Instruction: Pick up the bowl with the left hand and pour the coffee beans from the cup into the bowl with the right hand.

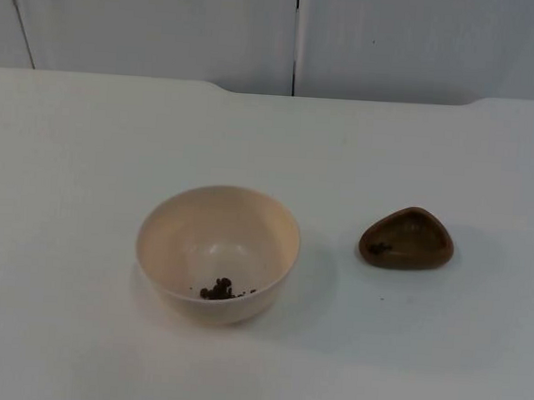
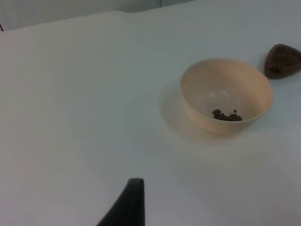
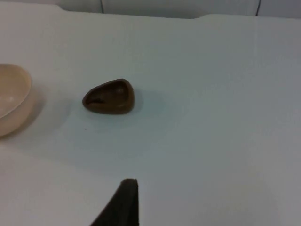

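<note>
Bowl [image 1: 217, 251] holds a few beans [image 1: 218, 289]; brown cup [image 1: 407, 238] apart, contents unclear. Both grippers' jaw state: cannot tell, one fingertip [image 2: 128, 205] each.

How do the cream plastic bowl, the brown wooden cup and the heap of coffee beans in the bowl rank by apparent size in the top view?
1. Cream plastic bowl
2. Brown wooden cup
3. Heap of coffee beans
</note>
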